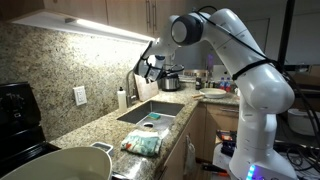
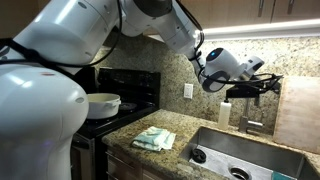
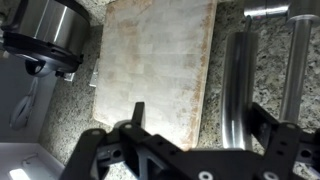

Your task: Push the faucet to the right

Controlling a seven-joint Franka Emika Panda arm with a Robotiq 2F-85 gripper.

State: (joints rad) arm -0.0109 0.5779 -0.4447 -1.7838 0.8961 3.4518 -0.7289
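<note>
The faucet [image 3: 237, 85] is a silvery gooseneck tap. In the wrist view it shows as two metal tubes. My gripper [image 3: 200, 125] is open, with its black fingers wide apart. The faucet's left tube lies between the fingers, close to the right-hand one; I cannot tell whether they touch. In an exterior view the gripper [image 1: 150, 66] sits at the top of the faucet [image 1: 136, 82], behind the sink. In an exterior view the gripper [image 2: 260, 85] hovers above the sink's back edge.
A steel sink [image 1: 150, 108] is set in the granite counter. A white soap bottle [image 1: 122, 98] stands beside the faucet. A pale cutting board [image 3: 150, 65] leans behind it, next to a steel pot [image 3: 45, 35]. A folded cloth [image 1: 143, 143] lies on the counter.
</note>
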